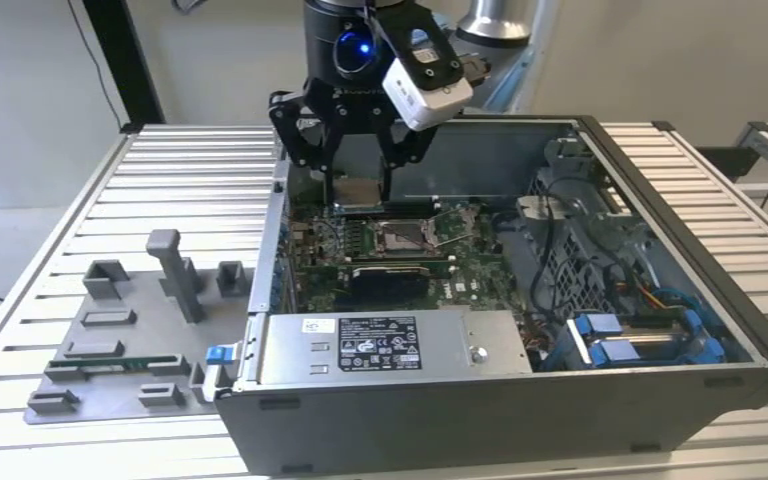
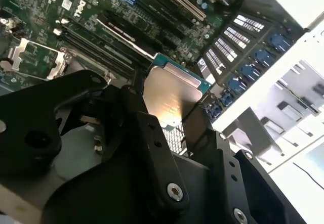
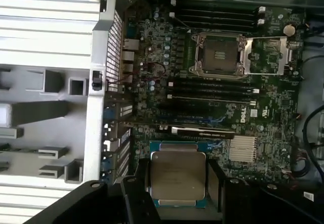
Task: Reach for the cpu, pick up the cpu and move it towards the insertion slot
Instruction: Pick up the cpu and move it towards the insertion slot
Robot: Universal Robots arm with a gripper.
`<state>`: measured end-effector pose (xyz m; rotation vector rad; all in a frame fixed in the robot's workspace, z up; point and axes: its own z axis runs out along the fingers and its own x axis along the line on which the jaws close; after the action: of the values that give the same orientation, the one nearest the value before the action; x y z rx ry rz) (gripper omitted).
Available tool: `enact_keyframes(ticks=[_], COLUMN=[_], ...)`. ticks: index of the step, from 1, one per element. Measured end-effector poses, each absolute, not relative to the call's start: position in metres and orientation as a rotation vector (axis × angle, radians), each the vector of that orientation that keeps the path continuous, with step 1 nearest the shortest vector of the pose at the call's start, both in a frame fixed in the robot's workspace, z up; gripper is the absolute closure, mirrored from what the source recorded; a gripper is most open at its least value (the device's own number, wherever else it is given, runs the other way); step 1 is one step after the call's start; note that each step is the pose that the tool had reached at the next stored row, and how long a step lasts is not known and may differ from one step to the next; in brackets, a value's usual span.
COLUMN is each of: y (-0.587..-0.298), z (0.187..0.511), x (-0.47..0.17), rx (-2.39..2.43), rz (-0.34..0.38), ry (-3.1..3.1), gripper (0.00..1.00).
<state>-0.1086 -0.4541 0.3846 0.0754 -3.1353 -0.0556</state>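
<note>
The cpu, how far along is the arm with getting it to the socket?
Done: the cpu is picked up, clamped in the gripper. In hand: it hangs over the green motherboard inside the open case. Left: the insertion slot sits empty with its frame open, apart from the chip.

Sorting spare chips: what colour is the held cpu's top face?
Silvery-grey metal on a teal-green edge, best in the first wrist view: cpu.

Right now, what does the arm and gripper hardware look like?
The gripper is matte black, built from angular linkage plates with silver screws, seen in both wrist views. Above it in the exterior view, the black wrist housing carries a glowing blue ring light. A white box-shaped camera sits beside it, and a silver-grey arm joint behind.
</note>
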Motion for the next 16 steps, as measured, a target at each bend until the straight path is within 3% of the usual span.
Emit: enact_keyframes(ticks=[16], y=[-0.454], z=[0.384], x=[-0.058], rx=[0.075], rz=[-0.056], ry=[-3.135], gripper=[1.00])
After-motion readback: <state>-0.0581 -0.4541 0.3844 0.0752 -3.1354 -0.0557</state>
